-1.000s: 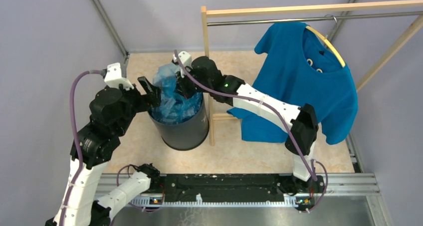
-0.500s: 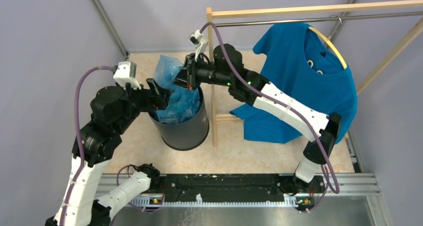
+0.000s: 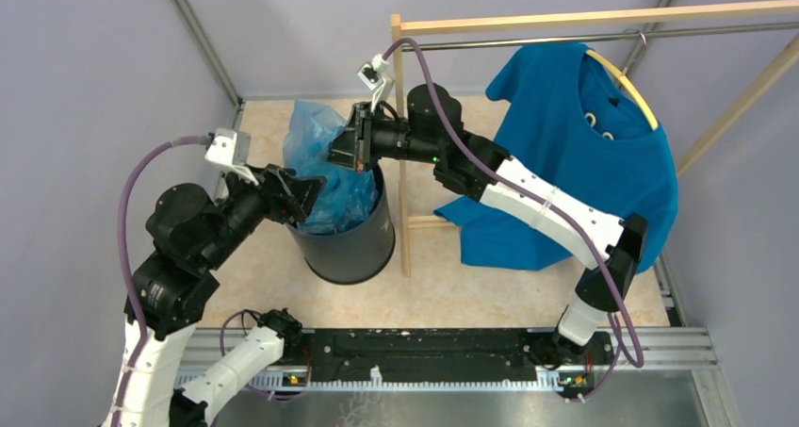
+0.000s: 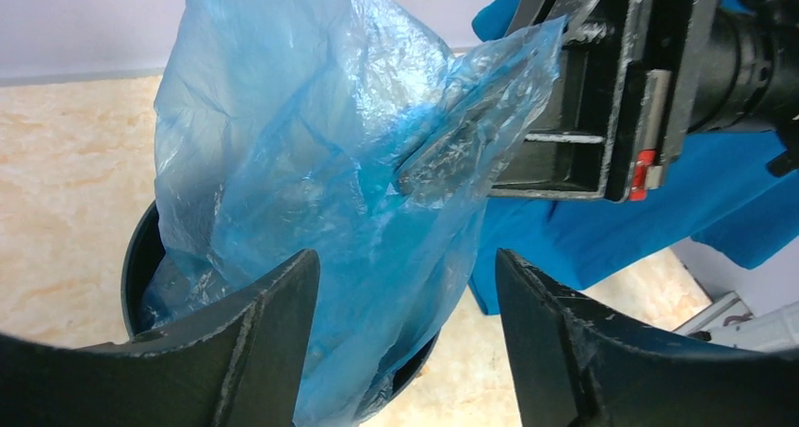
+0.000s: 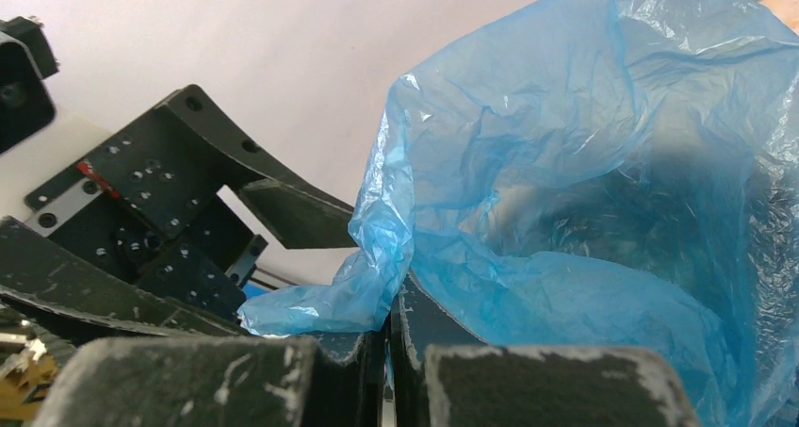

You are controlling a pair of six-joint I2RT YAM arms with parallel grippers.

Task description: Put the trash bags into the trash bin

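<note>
The translucent light-blue trash bag [image 3: 320, 158] stands partly inside the black round trash bin [image 3: 353, 243], its top billowing above the rim. My right gripper [image 3: 339, 152] is shut on the bag's upper edge above the bin's far rim; in the right wrist view the film [image 5: 565, 191] is pinched between the closed fingers. My left gripper [image 3: 309, 193] is open at the bin's left rim. In the left wrist view its fingertips [image 4: 283, 304] straddle the bag [image 4: 311, 182] without pinching it, with the bin [image 4: 137, 276] below.
A wooden clothes rack [image 3: 400, 144] stands just right of the bin, its upright post close to the right arm. A blue T-shirt [image 3: 584, 154] hangs on a yellow hanger from the rack's rail. Grey walls close in on the left and back.
My left arm has moved slightly up and to the right, its gripper staying open at the bin's rim. My right gripper has lifted the bag's edge up from the bin and holds it there.
</note>
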